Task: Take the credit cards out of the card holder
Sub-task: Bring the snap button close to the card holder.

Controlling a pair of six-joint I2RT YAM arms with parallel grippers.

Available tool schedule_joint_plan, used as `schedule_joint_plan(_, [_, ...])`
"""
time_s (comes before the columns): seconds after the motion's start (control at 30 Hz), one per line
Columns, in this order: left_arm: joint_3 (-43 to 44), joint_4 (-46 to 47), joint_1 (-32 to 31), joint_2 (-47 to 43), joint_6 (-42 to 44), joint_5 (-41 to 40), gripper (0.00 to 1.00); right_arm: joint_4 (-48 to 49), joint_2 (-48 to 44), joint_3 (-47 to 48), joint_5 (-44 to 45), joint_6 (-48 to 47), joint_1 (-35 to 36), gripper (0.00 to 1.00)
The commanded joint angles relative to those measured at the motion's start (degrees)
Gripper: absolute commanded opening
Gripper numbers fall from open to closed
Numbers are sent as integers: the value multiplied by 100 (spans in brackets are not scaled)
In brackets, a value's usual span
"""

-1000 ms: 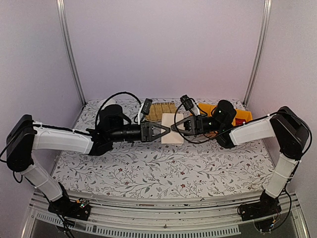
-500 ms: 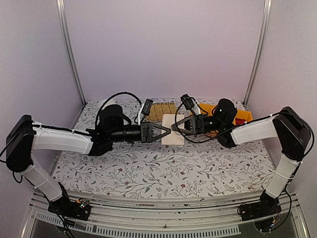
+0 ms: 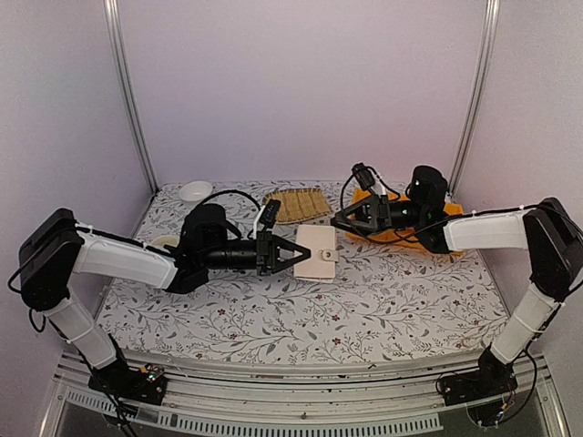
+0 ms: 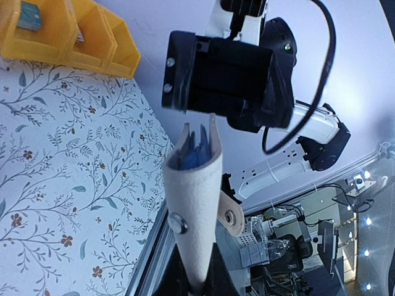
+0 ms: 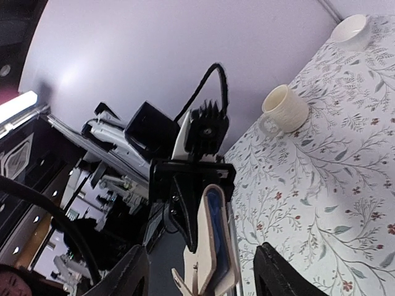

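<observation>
Card holder [image 3: 319, 254]: over the flowered table [image 3: 383, 309], gripped at its left edge.
Blue card [image 4: 193, 154]: edge showing in the holder's open mouth.
Left gripper [image 3: 295, 254]: jaws narrow, clamped on the card holder.
Right gripper [image 3: 337, 218]: jaws wide, nothing between them, near the yellow bins [image 4: 62, 46], apart from the holder.

Soft, even light from above leaves the top view bright, with faint shadows on the desk [image 3: 364, 309], while the wide-angle wrist views bend at their edges, the card holder [image 4: 197, 197] sharp and room lamps [image 4: 368, 220] glaring behind.
</observation>
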Motion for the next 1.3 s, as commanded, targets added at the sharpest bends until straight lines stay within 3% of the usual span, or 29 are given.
schedule_joint_plan(0.0, [-88,-85,108,-3,-340,95,0,-4317,-896,775,1427,-2504,-580,59])
schedule_joint_plan(0.07, [-41,-219,105,-5,-302,109,0,-5615,-1068,1322,2156,-4357,-565,58])
schedule_joint_plan(0.2, [-28,-304,103,40,-130,114,0,-6417,-1294,1730,1910,-5670,-366,47])
schedule_joint_plan(0.3, [-87,-330,176,216,-79,182,0,-6858,-1222,1952,1913,-6416,-48,46])
schedule_joint_plan(0.5, [-377,520,220,709,-566,345,0,-6921,-754,2075,2106,-5929,196,34])
schedule_joint_plan(0.6, [-387,902,178,757,-710,362,0,-7173,-528,2095,2224,-5977,651,36])
schedule_joint_plan(0.8, [-305,593,168,856,-615,565,0,-7585,-384,2181,1985,-7149,859,37])
schedule_joint_plan(0.97, [-295,629,68,923,-629,673,0,-7759,-234,2103,2291,-8097,1082,41])
schedule_joint_plan(1.13, [-166,442,-1,911,-443,760,0,-7282,-703,1519,2235,-9328,1149,44])
schedule_joint_plan(1.27, [-217,498,-7,903,-439,749,0,-7170,-810,1464,2170,-9471,1149,44])
